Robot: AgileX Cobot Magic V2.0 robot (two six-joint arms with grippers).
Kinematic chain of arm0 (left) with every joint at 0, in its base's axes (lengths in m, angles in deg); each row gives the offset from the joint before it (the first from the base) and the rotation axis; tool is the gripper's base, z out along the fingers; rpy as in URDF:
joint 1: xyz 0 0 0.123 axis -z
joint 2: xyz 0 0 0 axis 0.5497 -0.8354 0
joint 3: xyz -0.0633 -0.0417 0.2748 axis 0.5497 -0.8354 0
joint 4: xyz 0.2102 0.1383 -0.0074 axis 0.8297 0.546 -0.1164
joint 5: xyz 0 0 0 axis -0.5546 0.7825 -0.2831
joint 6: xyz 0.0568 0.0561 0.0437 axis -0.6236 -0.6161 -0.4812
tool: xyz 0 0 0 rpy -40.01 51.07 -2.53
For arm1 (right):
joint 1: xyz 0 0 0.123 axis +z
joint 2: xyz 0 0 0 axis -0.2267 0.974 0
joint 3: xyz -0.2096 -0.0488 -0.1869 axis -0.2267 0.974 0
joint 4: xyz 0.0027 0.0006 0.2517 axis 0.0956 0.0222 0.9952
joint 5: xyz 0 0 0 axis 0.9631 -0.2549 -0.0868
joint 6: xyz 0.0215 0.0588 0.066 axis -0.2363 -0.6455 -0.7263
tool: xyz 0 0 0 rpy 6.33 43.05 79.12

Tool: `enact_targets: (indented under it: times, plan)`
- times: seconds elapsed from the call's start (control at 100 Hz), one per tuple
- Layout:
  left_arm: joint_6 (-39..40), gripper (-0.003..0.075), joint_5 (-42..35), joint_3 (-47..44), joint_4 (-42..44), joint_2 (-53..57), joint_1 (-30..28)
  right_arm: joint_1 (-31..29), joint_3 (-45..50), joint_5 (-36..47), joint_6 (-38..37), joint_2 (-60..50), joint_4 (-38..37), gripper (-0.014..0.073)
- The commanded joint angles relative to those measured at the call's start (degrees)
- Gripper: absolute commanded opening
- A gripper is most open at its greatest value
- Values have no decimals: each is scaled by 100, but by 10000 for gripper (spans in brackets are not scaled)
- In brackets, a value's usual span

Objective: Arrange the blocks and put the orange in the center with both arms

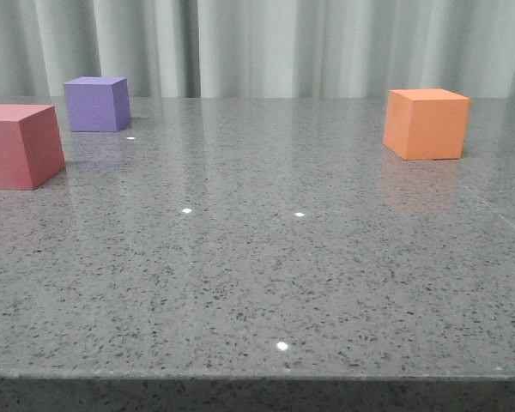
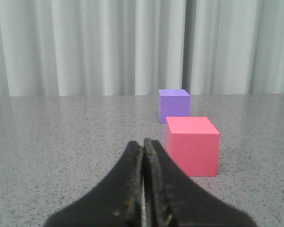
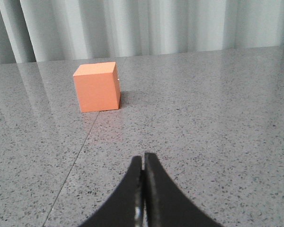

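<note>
The orange cube (image 1: pixel 427 124) stands at the right back of the grey table; the right wrist view shows the orange cube (image 3: pixel 97 86) well ahead of my right gripper (image 3: pixel 143 157), which is shut and empty. A pinkish-red cube (image 1: pixel 19 145) sits at the far left, with a purple cube (image 1: pixel 97 104) behind it. In the left wrist view the pinkish-red cube (image 2: pixel 192 145) is just ahead and to one side of my left gripper (image 2: pixel 143 143), shut on nothing, with the purple cube (image 2: pixel 174 105) farther off. Neither gripper appears in the front view.
The speckled grey stone table (image 1: pixel 266 275) ends in a front edge near the bottom of the front view. Pale curtains (image 1: pixel 266 43) hang behind the table's far edge. A thin seam (image 3: pixel 71 168) runs across the tabletop beside the orange cube.
</note>
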Motion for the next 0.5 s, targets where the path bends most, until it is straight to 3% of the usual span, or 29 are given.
enact_targets:
  times: [0.0, 0.29, 0.49]
  plan:
    - [7, -20, -446, -251, -9, 172, 0, -35, -61, 492, 32, -112, 15, -60]
    - [7, -20, -446, -251, -9, 172, 0, -35, -140, 732, 32, -112, 121, -60]
    - [7, -20, -446, -251, -9, 172, 0, -35, -973, 217, 27, 201, 266, -60]
